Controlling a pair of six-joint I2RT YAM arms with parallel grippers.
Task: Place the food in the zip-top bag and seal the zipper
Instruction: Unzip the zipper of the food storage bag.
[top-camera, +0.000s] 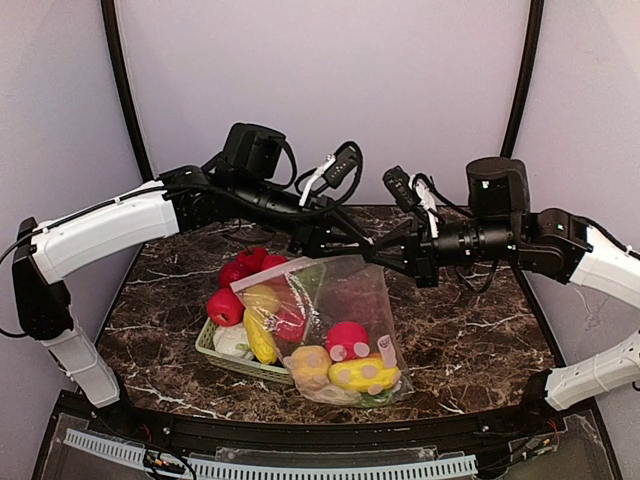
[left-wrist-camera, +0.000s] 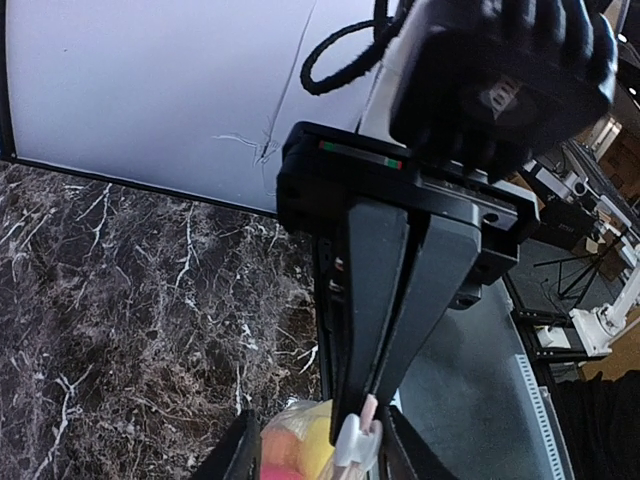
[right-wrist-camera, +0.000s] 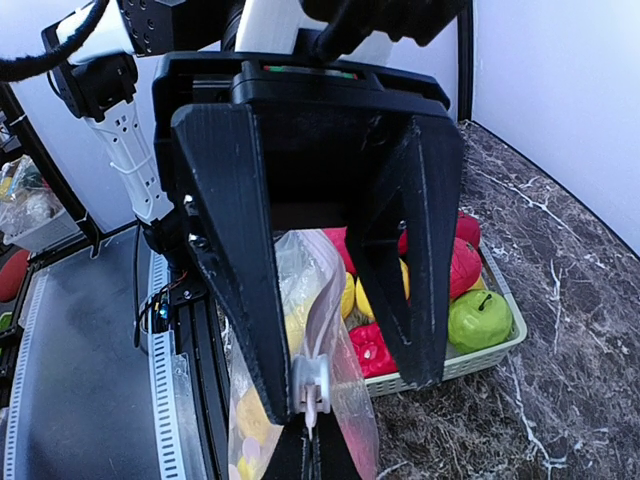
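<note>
Grippers: the left gripper (right-wrist-camera: 350, 390) and the right gripper (left-wrist-camera: 368, 415) meet tip to tip above the marble table (top-camera: 470, 340).
Right gripper: its jaws are pressed together on the zipper (right-wrist-camera: 322, 310), pinching the pink strip at the very tips.
Left gripper: its jaws stand apart with one finger on each side of the pink strip. One finger (right-wrist-camera: 250, 300) runs just beside the strip, and nothing is visibly clamped between the two.
Slider (right-wrist-camera: 310, 385): a small white tab on the strip, right at the right gripper's tips and between the left gripper's fingers.
Zip-top bag (top-camera: 345, 300): it hangs from the pinched strip, below both grippers. Its bottom rests on the table and one side leans on the basket (top-camera: 205, 345).
Food (top-camera: 347, 338): red and yellow pieces lie low in the bag, well below the tips.
Basket contents: a red piece (top-camera: 225, 307), a white piece (top-camera: 232, 340) and a green apple (right-wrist-camera: 480, 318) sit in the pale green basket, below the tips on the left arm's side.
</note>
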